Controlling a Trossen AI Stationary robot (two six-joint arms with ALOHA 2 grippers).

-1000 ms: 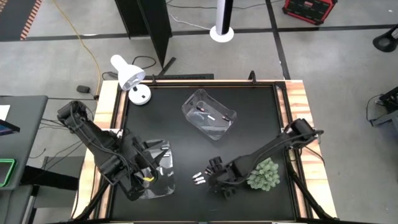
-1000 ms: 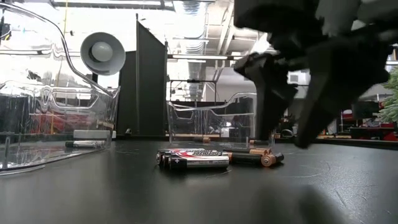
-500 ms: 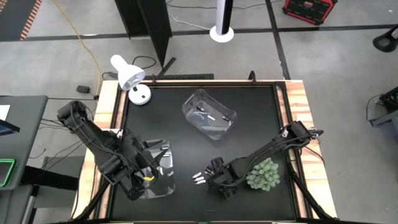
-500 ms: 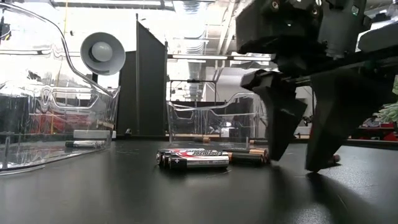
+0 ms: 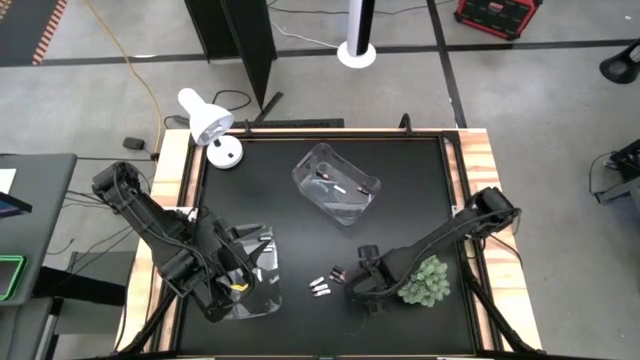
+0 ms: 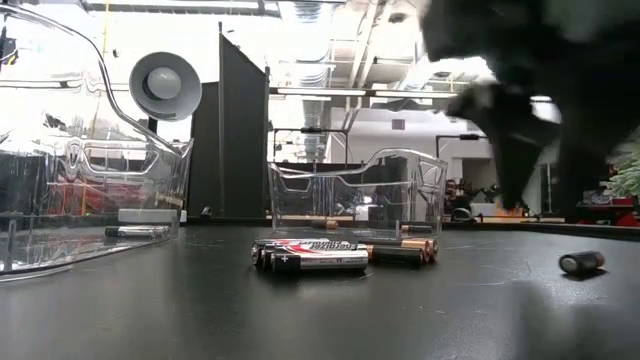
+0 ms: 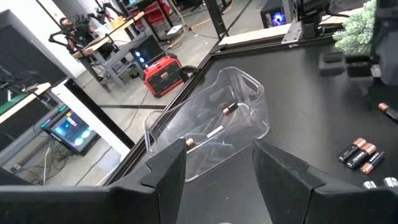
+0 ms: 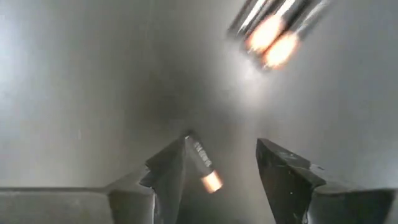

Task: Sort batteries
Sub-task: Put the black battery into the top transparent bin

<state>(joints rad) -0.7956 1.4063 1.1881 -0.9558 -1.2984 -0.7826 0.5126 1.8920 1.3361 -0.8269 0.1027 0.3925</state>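
Observation:
Several batteries lie in a cluster on the black table; seen low, they are silvery-white ones beside copper-ended ones. One dark copper-ended battery lies alone to their right. In the right wrist view it lies on the table between the open fingers of my right gripper, close to one finger. The low view shows those fingers raised above it. My left gripper is open and hovers over the near-left clear bin. The far clear bin holds a few batteries.
A green spiky ball sits right beside my right arm near the table's right edge. A white desk lamp stands at the far-left corner. The black mat between the two bins and along the far edge is bare.
My right gripper came down with open fingers onto the table just right of the battery cluster, then rose and moved right. One copper-ended battery has left the cluster and now lies alone farther right on the table.

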